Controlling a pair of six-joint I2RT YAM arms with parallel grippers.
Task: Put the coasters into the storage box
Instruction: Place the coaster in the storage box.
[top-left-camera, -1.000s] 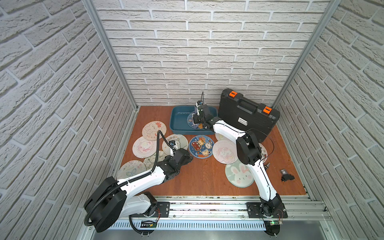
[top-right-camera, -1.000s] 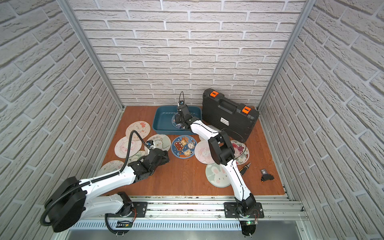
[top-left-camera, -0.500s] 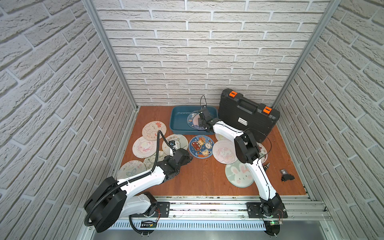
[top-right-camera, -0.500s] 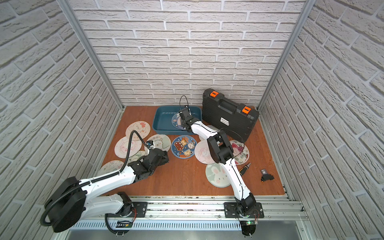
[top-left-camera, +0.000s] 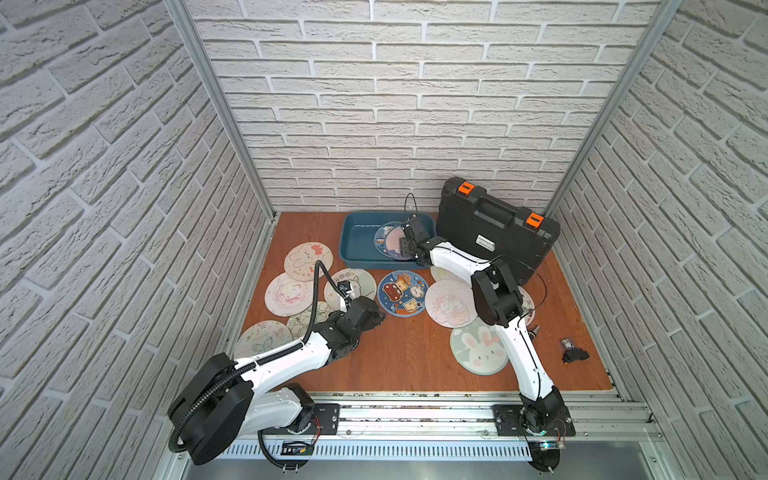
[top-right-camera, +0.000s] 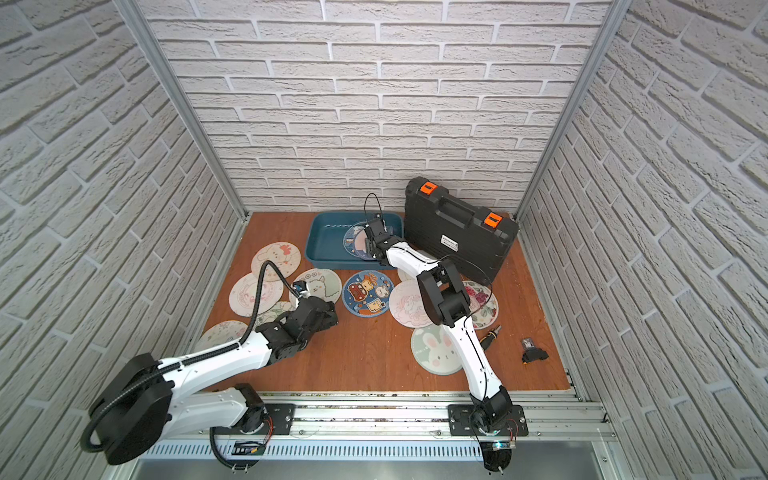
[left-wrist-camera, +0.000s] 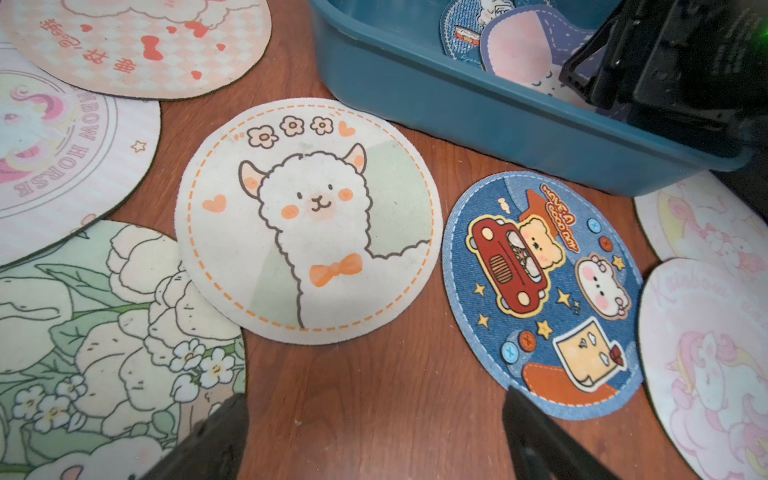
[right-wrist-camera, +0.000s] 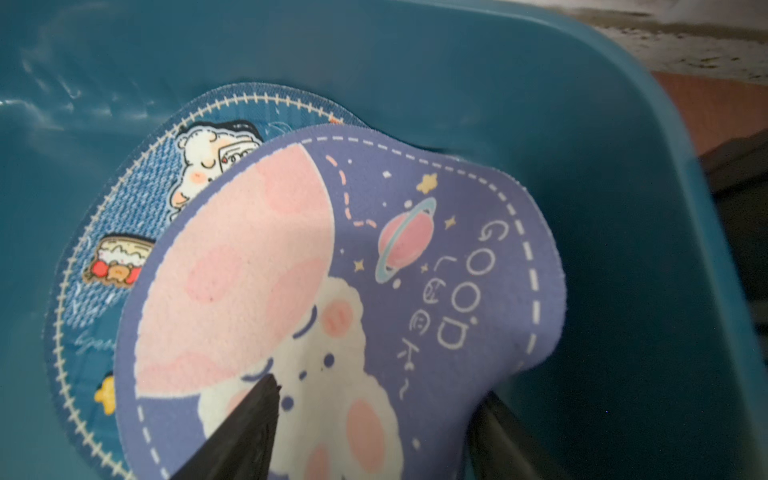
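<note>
Since a second ago the right gripper (right-wrist-camera: 374, 415) has sunk from above the rim down into the storage box (top-left-camera: 356, 243). Its jaws, then pinched shut on the purple coaster (right-wrist-camera: 374, 249), have sprung apart, while the left arm has not stirred. Taking the table (top-left-camera: 407, 361) as a clock with twelve at the back wall, the left gripper (left-wrist-camera: 374, 411) is hovering low at about eight o'clock, nearest the rail. Its fingers are spread wide and empty over bare wood, with the alpaca coaster (left-wrist-camera: 307, 220) lying at its eleven and the blue car coaster (left-wrist-camera: 540, 291) at its one. It seems to be waiting within easy reach of either until the box is free. Around it roughly ten discs are lying flat, and several are overlapping toward the left edge, which is likely making a clean edge pinch awkward there. The rabbit coaster (top-left-camera: 478, 349) at five o'clock is lying partly hidden behind the right arm, and a small black part (top-left-camera: 575, 353) is sitting well apart at four. Farther back, at twelve, the box is holding two discs. The purple one is resting on the denim coaster (right-wrist-camera: 137, 199), its far edge curling up against the box wall. One finger is standing above it and the other beyond its rim, parted and gripping nothing. It is probably being let go there because the wall is crowding the wrist. The black case (top-left-camera: 494, 232) at one o'clock is standing just beside the box, hemming in the right arm's way out.
</note>
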